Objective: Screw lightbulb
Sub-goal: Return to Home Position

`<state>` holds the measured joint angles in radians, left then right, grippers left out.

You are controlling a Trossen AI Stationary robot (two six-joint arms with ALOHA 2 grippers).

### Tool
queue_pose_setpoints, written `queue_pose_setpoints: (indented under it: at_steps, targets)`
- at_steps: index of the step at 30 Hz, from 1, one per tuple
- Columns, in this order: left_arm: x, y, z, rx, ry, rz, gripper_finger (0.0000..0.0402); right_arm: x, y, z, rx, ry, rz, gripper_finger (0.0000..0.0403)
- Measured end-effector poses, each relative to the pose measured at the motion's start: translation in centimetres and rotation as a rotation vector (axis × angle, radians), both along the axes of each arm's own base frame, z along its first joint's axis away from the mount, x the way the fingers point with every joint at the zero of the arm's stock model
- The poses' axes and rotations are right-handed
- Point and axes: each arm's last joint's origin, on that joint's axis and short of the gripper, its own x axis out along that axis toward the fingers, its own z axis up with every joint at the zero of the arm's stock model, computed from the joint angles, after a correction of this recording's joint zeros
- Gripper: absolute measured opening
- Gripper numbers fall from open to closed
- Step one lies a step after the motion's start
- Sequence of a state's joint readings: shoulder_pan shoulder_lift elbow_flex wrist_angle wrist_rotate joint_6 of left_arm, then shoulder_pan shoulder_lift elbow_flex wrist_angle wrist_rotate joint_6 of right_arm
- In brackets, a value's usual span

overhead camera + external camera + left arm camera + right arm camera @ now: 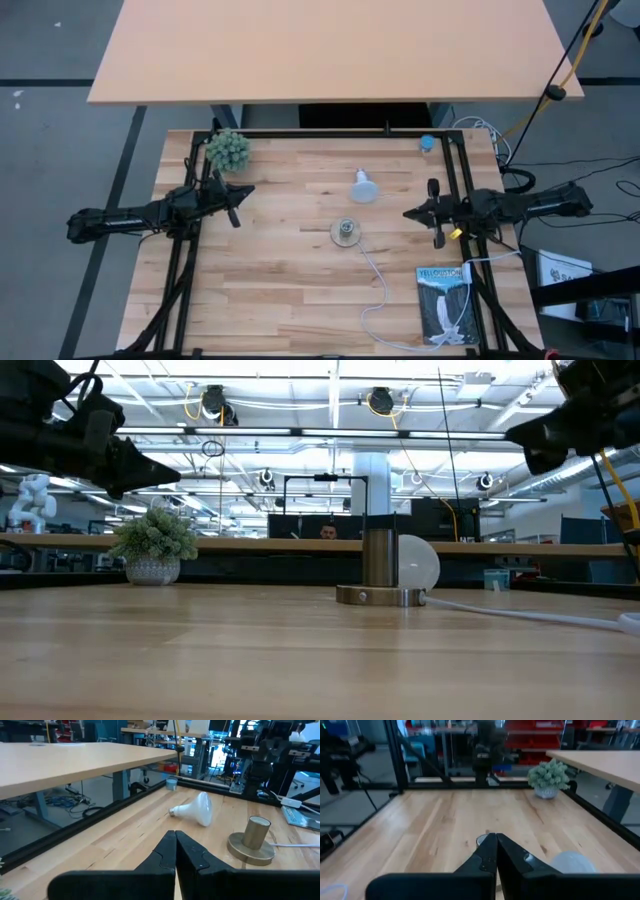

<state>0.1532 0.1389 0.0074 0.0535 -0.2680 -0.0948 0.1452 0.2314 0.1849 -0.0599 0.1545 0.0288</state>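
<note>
The white lightbulb (363, 187) lies on its side on the wooden table, a little beyond the socket; it also shows in the left wrist view (196, 809), its screw base pointing at the far left. The round metallic socket (346, 232) stands upright on its disc, a white cord (378, 285) running from it toward the near edge. My left gripper (247, 192) hovers shut above the table's left side. My right gripper (408, 212) hovers shut above the right side. Both are empty and apart from bulb and socket.
A small potted plant (227, 150) stands at the far left corner. A small blue object (427, 143) sits at the far right. A booklet (443, 303) lies at the near right. A black frame (330, 133) borders the table. A person shows far behind in the low view (328, 532).
</note>
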Motion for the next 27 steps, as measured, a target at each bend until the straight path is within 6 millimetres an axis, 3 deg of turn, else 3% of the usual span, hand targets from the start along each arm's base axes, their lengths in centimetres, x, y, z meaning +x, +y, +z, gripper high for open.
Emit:
queue_pose_setpoints:
  at_steps: [4, 6, 14, 27]
  targets:
    - [0.0, 0.0, 0.0, 0.000, 0.000, 0.000, 0.0000, -0.3, 0.0, -1.8, 0.048, -0.084, 0.004, 0.0000]
    - [0.0, 0.0, 0.0, 0.000, 0.000, 0.000, 0.0000, -0.5, 0.1, -1.1, 0.077, -0.183, 0.041, 0.0000]
    - [0.0, 0.0, 0.0, 0.000, 0.000, 0.000, 0.0000, -1.1, 0.2, -0.7, 0.089, -0.238, 0.152, 0.0000]
    - [0.0, 0.0, 0.0, 0.000, 0.000, 0.000, 0.0000, -0.6, 0.4, -1.8, 0.128, -0.098, 0.161, 0.0000]
